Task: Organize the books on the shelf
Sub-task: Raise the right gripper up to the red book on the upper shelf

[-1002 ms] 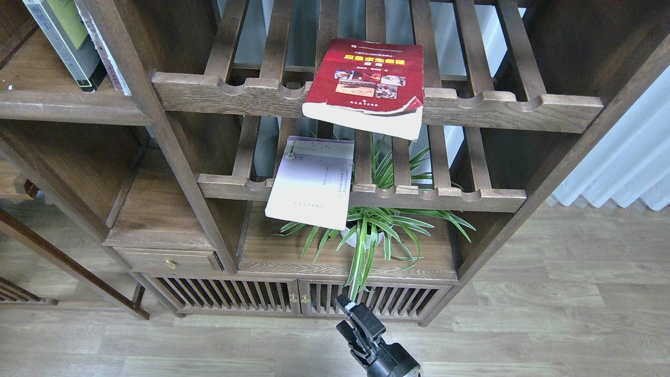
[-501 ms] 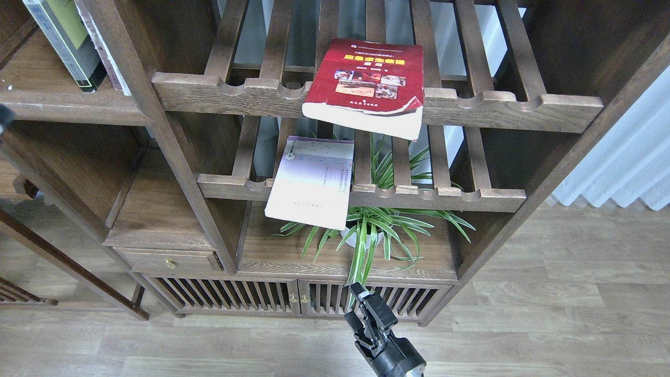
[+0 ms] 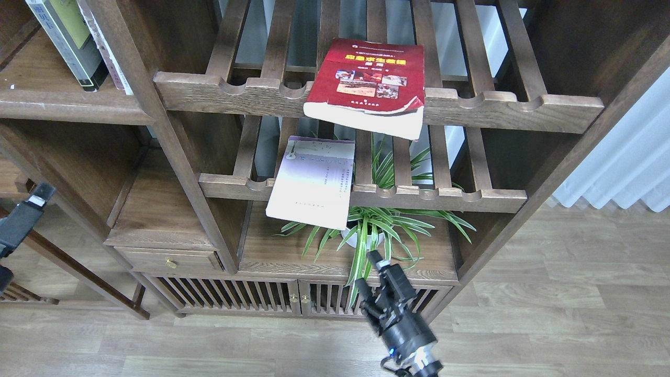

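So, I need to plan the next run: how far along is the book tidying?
Done: books stand on the solid shelf at upper left. In hand: nothing; the right gripper is open and empty in front of the plant. Left: the red book and the lavender book lie on the slatted racks, overhanging.

The red book [image 3: 366, 78] has a glossy card cover, its page block plain matt paper, the cover's lower corner curled and worn. The lavender-white book [image 3: 313, 180] looks smoother, with a soft sheen. Both slatted racks [image 3: 377, 107] and the solid shelf [image 3: 68, 102] are dark-stained wood, grain showing, satin rather than shiny. My right hand [image 3: 372, 276] is matt black plastic or metal; I cannot tell which. The floor [image 3: 549, 324] is pale wood-look plank, dull.
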Available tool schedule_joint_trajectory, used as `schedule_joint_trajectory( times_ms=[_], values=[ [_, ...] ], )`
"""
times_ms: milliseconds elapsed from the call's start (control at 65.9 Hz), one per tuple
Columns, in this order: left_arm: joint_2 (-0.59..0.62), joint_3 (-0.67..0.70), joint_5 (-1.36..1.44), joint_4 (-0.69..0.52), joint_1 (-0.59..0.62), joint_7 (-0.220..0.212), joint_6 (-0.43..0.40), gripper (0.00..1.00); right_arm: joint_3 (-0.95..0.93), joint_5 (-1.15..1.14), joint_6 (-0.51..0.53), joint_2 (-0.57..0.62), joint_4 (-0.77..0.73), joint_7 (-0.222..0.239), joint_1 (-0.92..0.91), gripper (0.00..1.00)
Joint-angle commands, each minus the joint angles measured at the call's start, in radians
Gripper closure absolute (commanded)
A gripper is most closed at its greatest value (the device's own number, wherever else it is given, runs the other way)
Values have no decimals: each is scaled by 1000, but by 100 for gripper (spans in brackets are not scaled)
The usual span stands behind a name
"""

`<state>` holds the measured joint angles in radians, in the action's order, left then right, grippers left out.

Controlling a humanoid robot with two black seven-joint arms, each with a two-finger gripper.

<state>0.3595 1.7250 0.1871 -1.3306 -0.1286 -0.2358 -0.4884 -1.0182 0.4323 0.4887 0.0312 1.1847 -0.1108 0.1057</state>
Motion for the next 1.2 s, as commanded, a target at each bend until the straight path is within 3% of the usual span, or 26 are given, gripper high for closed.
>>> schedule_joint_trajectory(
  times_ms=[0,304,638,942,1184],
  values=[
    [-1,-1,0,2,-12,0,0,6,-25,-1,0,30,41,0,-46,1],
    [-2,-1,0,18,-29,1,0,6,-37,-3,0,45,187,-3,-83,1],
    [-2,1,-2,54,-31,1,0,6,-46,-50,0,208,334,2,-44,1],
    [-2,5,-2,54,-31,1,0,6,4,-205,0,171,412,7,-37,1],
    [-2,10,-2,71,-31,1,0,6,27,-363,0,56,424,11,-34,3]
  ],
)
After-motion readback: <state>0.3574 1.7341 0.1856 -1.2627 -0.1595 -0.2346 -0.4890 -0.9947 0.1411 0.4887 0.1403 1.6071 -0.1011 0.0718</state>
